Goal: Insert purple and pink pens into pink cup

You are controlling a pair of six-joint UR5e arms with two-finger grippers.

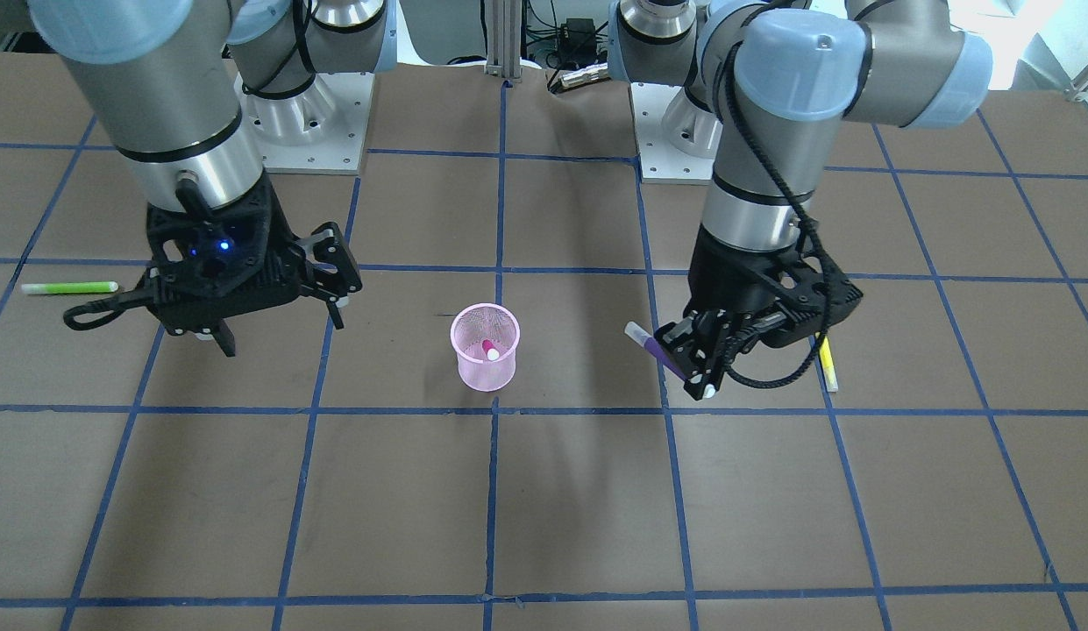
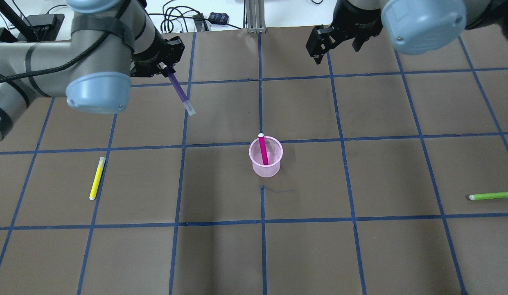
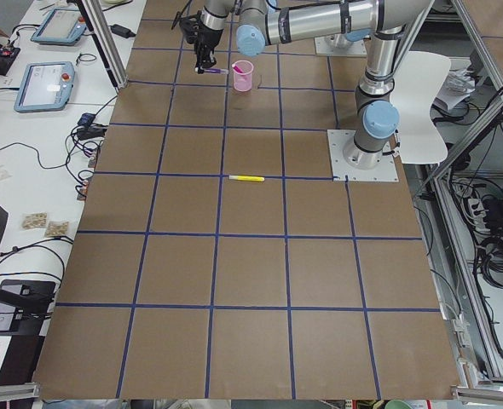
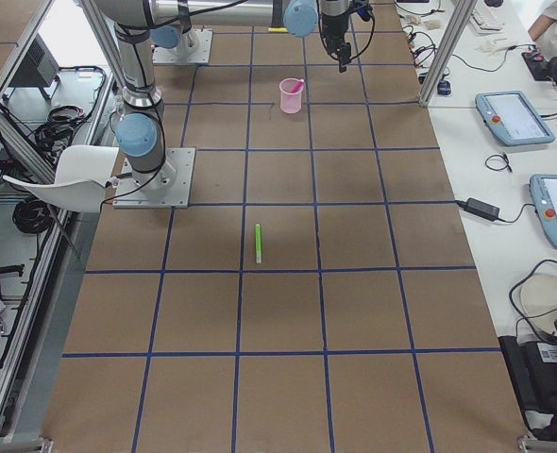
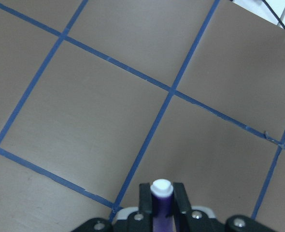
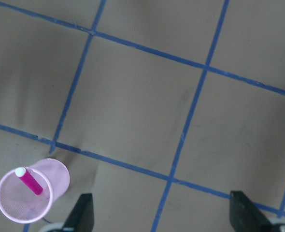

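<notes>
- The left gripper (image 1: 697,366) is clamped on the purple pen (image 2: 179,89), which juts out at a slant past its fingertips.
- The right gripper (image 6: 166,220) hangs spread wide and empty.
- The pink mesh cup (image 2: 267,169) stands between the two grippers, well apart from each, with the pink pen (image 2: 263,149) leaning inside it.

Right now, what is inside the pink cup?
Only the pink pen, tilted in the pink cup; the purple pen is outside, in the left gripper. The floor is partly covered.
</notes>
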